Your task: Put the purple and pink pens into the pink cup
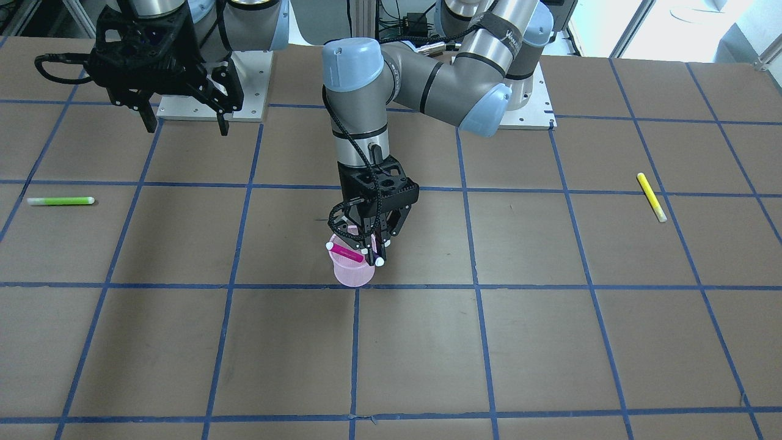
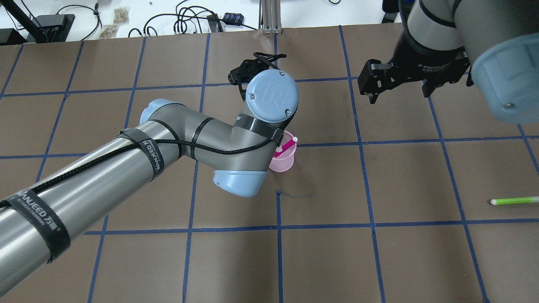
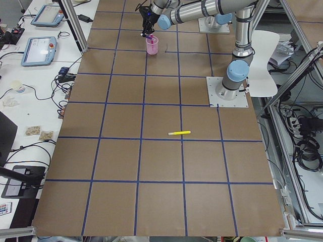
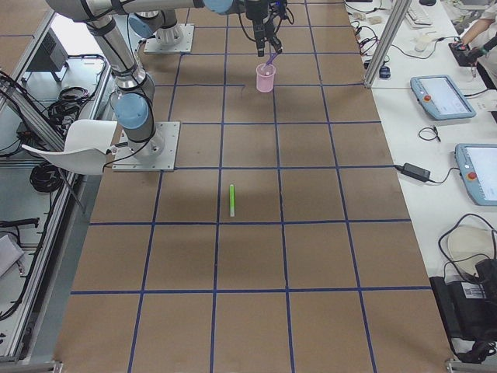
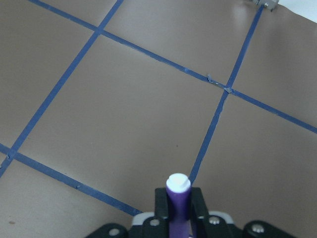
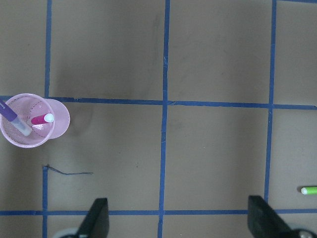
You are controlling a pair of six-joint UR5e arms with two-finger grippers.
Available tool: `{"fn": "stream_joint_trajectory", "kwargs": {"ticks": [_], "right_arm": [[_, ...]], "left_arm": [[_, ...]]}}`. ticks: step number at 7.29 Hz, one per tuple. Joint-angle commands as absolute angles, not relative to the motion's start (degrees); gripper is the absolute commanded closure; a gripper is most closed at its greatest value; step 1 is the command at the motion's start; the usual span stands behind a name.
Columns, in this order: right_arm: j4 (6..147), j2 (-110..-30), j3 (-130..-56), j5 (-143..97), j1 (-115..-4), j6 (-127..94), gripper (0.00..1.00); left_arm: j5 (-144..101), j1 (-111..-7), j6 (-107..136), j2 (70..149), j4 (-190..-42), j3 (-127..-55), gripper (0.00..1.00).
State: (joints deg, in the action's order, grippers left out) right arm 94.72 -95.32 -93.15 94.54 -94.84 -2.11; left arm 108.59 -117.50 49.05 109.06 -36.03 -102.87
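The pink cup [image 1: 353, 272] stands upright near the table's middle and also shows in the overhead view [image 2: 283, 159] and the right wrist view [image 6: 29, 124]. The pink pen [image 1: 345, 251] leans inside it, white cap up. My left gripper [image 1: 374, 253] hangs right over the cup, shut on the purple pen [image 5: 178, 191], whose lower end reaches into the cup in the right wrist view [image 6: 12, 118]. My right gripper [image 1: 183, 119] is open and empty, high near its base, well away from the cup.
A green pen [image 1: 61, 200] lies on the table on my right side. A yellow pen [image 1: 651, 197] lies on my left side. Blue tape lines grid the brown table. My left arm's wrist [image 2: 240, 181] hides part of the cup from overhead.
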Motion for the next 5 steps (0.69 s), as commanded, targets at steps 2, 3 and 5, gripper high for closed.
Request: {"fn": "stream_joint_trajectory", "kwargs": {"ticks": [2,3,5], "right_arm": [[95.4,-94.1,-93.7,94.5,-94.7,-1.5,0.00],[95.4,-93.5,-93.7,94.4,-94.7,-1.8,0.00],[95.4,-93.4,-93.7,94.5,-94.7,-2.0,0.00]], "left_arm": [[108.5,-117.8,48.8,109.2,-36.0,-104.0,1.00],[108.5,-117.8,49.3,109.2,-36.0,-103.9,0.34],[108.3,-117.8,48.2,109.1,-35.9,-103.4,0.00]]}}
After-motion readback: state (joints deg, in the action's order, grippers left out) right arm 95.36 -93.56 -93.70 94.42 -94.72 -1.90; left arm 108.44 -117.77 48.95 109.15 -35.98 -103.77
